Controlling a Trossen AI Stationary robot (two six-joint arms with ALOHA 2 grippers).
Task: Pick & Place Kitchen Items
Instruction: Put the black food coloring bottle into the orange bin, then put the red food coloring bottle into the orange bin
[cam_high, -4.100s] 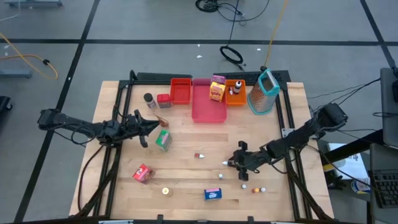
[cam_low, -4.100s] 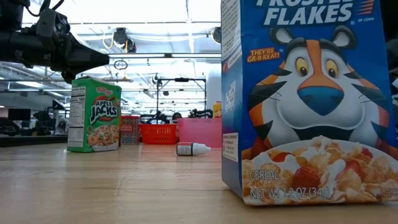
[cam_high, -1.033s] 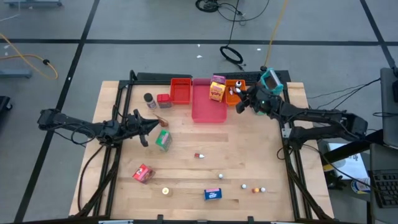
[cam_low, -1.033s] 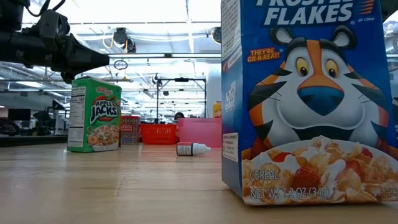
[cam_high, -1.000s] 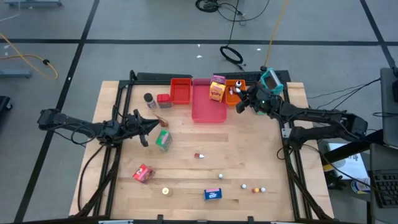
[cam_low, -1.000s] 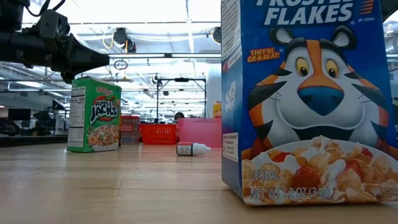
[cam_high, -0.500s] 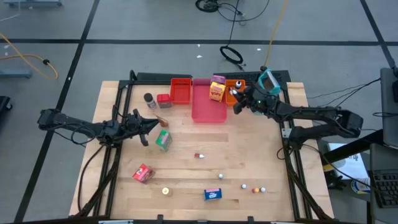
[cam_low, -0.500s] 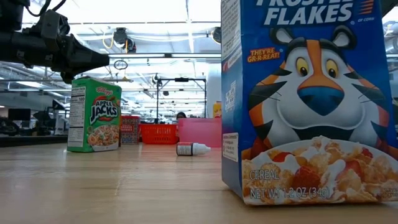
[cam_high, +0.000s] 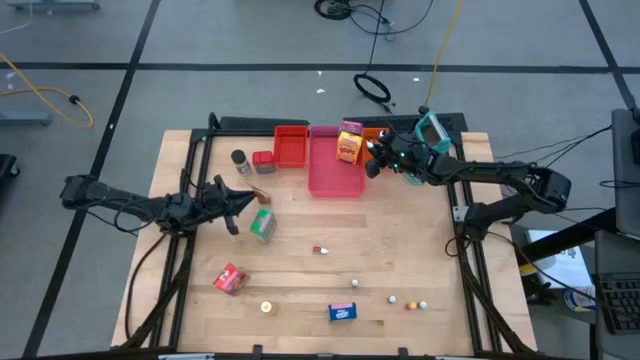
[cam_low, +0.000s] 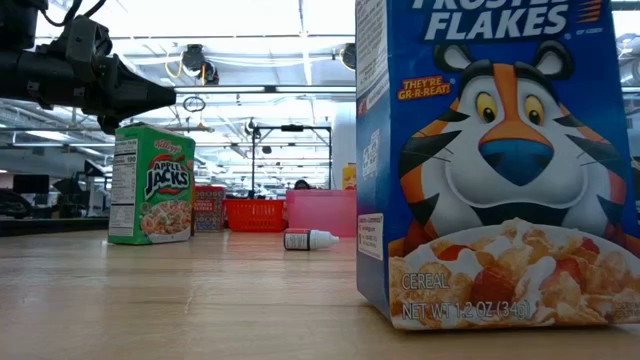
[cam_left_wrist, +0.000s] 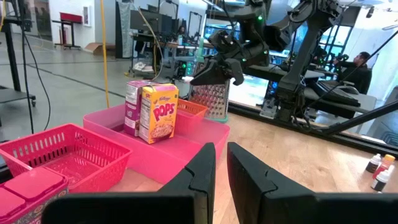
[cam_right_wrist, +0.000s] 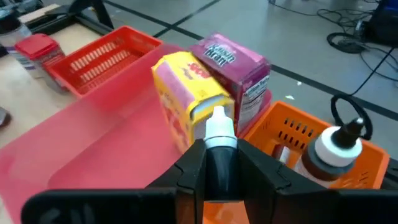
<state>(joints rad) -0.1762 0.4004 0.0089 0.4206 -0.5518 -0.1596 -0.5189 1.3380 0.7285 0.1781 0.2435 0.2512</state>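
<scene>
From above, your right gripper (cam_high: 374, 160) hangs over the far edge of the counter (cam_high: 300, 290), at the orange tray (cam_high: 383, 133) beside the pink tray (cam_high: 335, 178). Your left gripper (cam_high: 252, 199) waits near the green cereal box (cam_high: 262, 226).

At counter height, a small bottle (cam_low: 309, 239) lies on its side between that green box and a large blue cereal box (cam_low: 495, 160).

From the left wrist, its fingers (cam_left_wrist: 202, 174) stand slightly apart, holding nothing.

From the right wrist, the fingers (cam_right_wrist: 194, 168) clench a small white-capped bottle (cam_right_wrist: 218, 127) by its body, above the orange tray's edge. It looks light, rigid and smooth, so it may slip; grip the body, not the cap. A yellow box (cam_right_wrist: 183, 102) stands just behind.
</scene>
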